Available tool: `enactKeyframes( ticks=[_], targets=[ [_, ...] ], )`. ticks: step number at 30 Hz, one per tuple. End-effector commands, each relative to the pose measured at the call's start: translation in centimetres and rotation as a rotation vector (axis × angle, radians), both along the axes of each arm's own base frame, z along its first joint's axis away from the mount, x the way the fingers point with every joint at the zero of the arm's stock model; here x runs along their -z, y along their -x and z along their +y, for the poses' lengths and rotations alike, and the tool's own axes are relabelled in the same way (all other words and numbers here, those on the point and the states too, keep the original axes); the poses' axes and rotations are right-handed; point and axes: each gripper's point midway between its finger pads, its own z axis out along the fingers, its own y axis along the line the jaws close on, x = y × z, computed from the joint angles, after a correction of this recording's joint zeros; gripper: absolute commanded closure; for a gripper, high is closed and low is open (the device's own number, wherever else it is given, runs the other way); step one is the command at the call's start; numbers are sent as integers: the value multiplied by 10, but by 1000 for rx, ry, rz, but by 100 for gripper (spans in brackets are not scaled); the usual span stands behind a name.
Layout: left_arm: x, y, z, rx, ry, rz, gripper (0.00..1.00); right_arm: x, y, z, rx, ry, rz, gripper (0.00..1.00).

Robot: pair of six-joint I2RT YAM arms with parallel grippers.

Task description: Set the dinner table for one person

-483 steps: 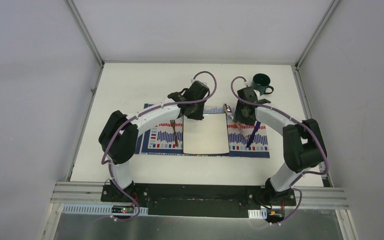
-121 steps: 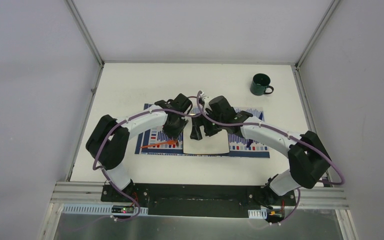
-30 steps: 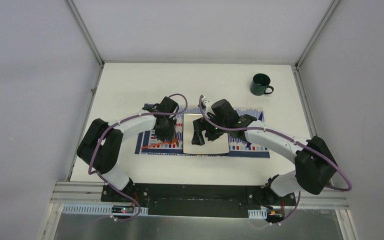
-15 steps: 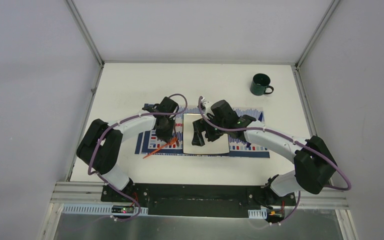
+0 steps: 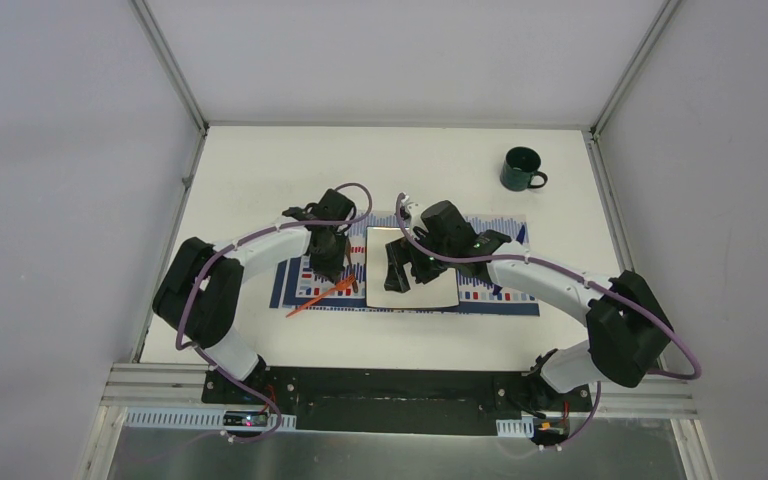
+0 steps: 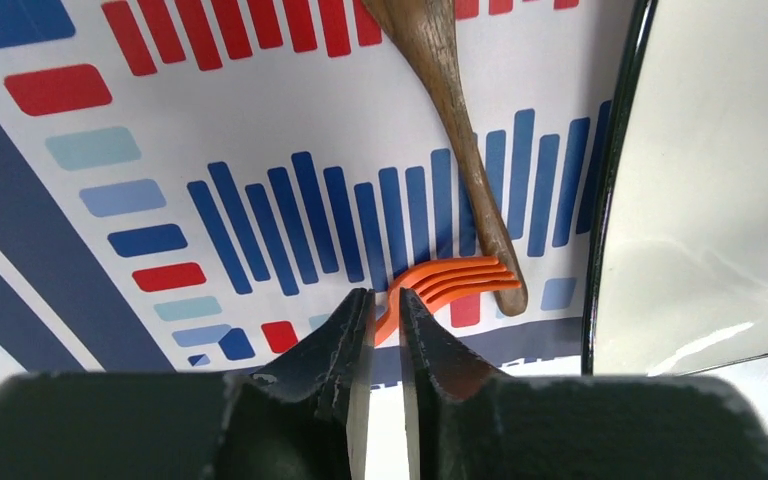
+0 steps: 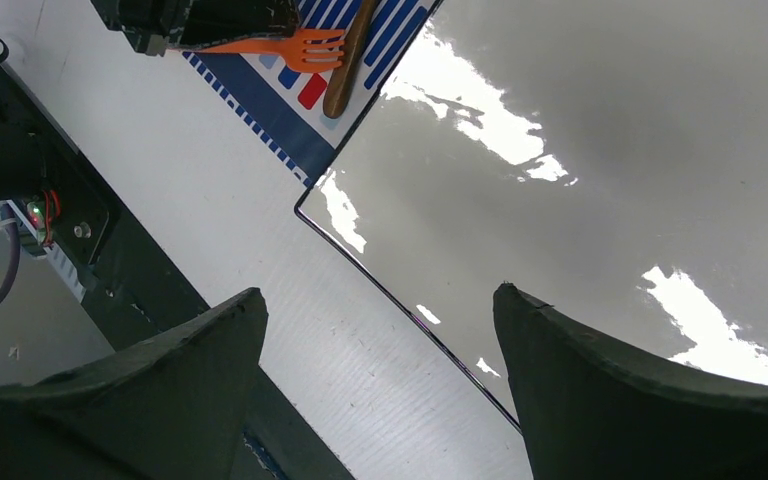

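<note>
The dinner table [image 5: 260, 170] is a white top carrying a striped placemat [image 5: 500, 290] and a square white plate [image 5: 435, 295]. An orange fork [image 5: 320, 297] lies slanted at the mat's near left, its handle running off the mat edge. My left gripper [image 5: 328, 265] is nearly shut over the fork's neck. In the left wrist view the gripper [image 6: 383, 297] hovers over the orange fork [image 6: 460, 280] just behind the tines. Over the plate's near left corner hangs my right gripper [image 5: 398, 278]. It [image 7: 377, 293] stands open with nothing held, the plate [image 7: 610, 150] edge below it.
A brown wooden utensil [image 6: 450, 110] lies on the placemat [image 6: 260, 130] beside the plate [image 6: 720, 150], its narrow end touching the orange tines. A dark green mug [image 5: 520, 168] stands at the far right of the table. Aluminium frame rails edge the tabletop.
My left jaws have come down over the orange fork, and its handle has swung toward the near left, off the mat edge. The right arm has risen and moved well to the left.
</note>
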Motion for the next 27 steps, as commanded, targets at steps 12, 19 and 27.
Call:
enactKeyframes(
  ticks=[12,19,27],
  targets=[
    [-18,6,-5,-30,75,-6,70,7,-1,5,-22,2,-22,12],
    [-20,21,-1,-66,95,5,69,8,-1,4,-22,10,-25,12],
    [-14,31,9,-105,78,11,68,0,-1,2,-18,8,-44,12]
  ],
)
